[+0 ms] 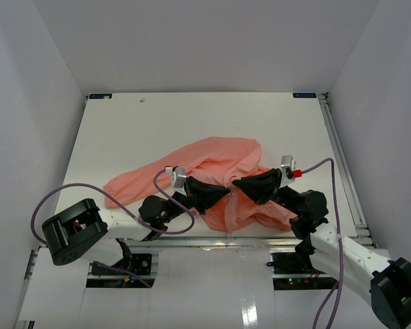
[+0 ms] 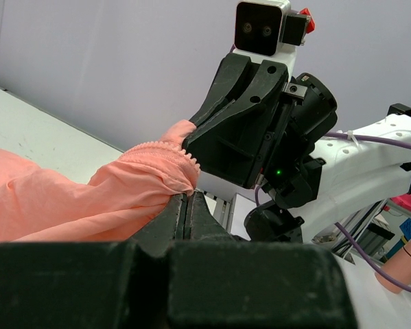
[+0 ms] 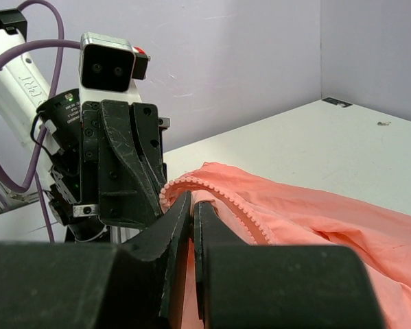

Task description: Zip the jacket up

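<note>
Near the front edge of the desk (image 1: 191, 116), roughly midway between its 2 front corners, the jacket (image 1: 219, 161) lies crumpled. 1 long fold trails toward the left side, and the bulk is bunched just ahead of the arm bases.

From the overhead camera I see the left gripper (image 1: 227, 189) and the right gripper (image 1: 237, 184) pointing at each other, tips nearly touching over the middle of the fabric. That view does not let me judge how the jaws stand (the black fingers blur into 1 dark shape there).

The wrist cameras settle it. On the left wrist view my own 2 fingers are pressed together with no gap to speak of, and a gathered ridge of pink cloth runs right into their tips, so the left gripper is clamped on the jacket. The same view shows the right gripper's fingers from the outside, just above and touching that ridge.

On the right wrist view the right fingers stand almost fully closed, with a sliver of pink caught between them, so it too has the jacket pinched. Only the wrist views show the zipper teeth (image 3: 238, 209): a pink toothed edge curving away from the pinch across the fabric, lying open. The left gripper sits just beside the right fingertips.
</note>
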Controlling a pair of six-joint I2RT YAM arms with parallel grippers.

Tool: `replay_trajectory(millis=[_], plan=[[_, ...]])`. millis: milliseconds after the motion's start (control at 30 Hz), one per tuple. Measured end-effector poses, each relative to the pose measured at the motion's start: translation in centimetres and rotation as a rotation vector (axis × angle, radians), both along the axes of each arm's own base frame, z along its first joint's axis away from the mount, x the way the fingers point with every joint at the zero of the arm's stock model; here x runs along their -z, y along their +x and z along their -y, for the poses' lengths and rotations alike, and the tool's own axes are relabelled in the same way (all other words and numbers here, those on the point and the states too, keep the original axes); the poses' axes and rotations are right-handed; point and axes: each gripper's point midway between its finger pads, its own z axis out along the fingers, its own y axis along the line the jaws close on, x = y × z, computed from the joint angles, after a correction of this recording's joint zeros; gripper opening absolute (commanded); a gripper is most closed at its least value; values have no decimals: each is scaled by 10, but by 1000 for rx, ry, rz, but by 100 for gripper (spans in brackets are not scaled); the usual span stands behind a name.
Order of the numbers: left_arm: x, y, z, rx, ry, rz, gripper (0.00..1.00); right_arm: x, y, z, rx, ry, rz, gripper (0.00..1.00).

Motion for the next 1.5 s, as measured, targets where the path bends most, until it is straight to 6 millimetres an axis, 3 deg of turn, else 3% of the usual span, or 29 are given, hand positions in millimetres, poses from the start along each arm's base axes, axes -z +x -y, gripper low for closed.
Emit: replay_trajectory(millis=[800, 1133, 1467, 1500], plan=[[3, 5, -2, -35, 8, 17, 0, 2, 5, -2, 9, -35, -44, 8], [-3, 5, -5, -20, 10, -56, 0, 18, 10, -4, 17, -81, -115, 12], [18, 15, -5, -30, 115, -217, 0, 43, 20, -7, 37, -142, -215, 13], [20, 17, -5, -37, 120, -227, 0, 45, 21, -8, 40, -144, -227, 17]])
